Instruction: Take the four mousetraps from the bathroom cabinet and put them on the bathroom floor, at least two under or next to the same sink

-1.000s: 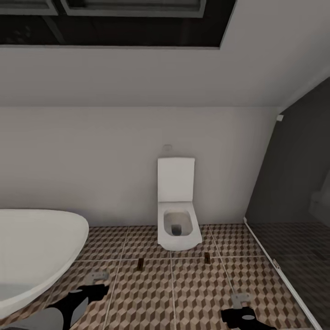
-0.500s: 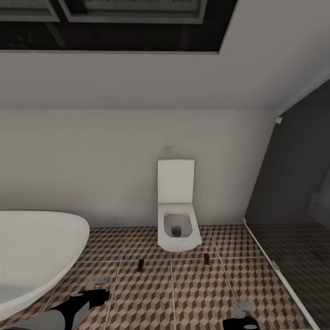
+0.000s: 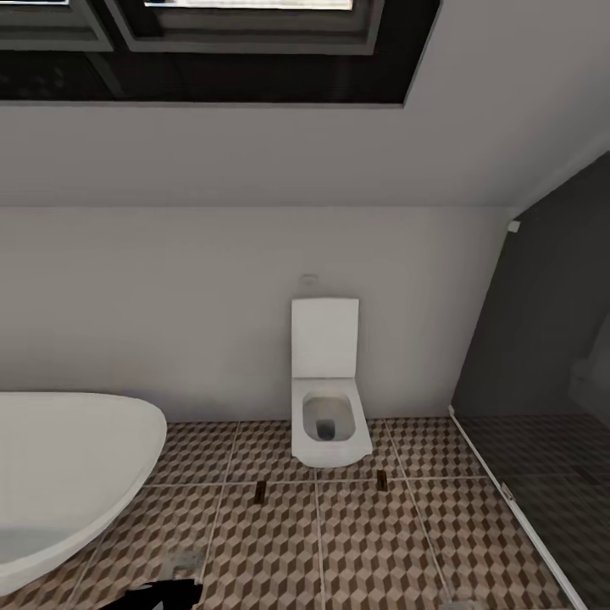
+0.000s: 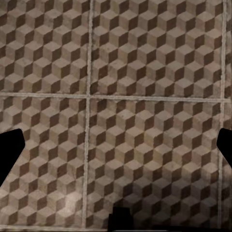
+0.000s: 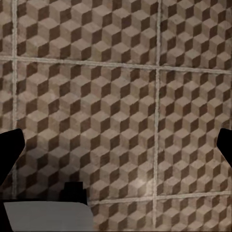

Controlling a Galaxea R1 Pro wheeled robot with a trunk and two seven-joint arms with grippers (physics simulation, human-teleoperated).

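Toilet (image 3: pixel 326 398): against the back wall (image 3: pixel 212 313), centre of head view, standing on the bathroom floor (image 3: pixel 356 542).
Bathtub (image 3: pixel 68 474): left of toilet, well apart, nearer the camera.
Mousetraps: two on the floor just in front of the toilet; one (image 3: pixel 260 491) to its front left, one (image 3: pixel 382 481) to its front right.
Glass partition (image 3: pixel 542 381): right of toilet, running from back wall toward the camera.
Window (image 3: pixel 246 34): above, over the wall.

The left gripper (image 4: pixel 116 150) shows as two flat black fingertips (image 4: pixel 9 154) at the frame's edges, with a small black block between them. The right gripper (image 5: pixel 116 150) looks the same — black tips, a black stub, plus a pale grey panel beneath.
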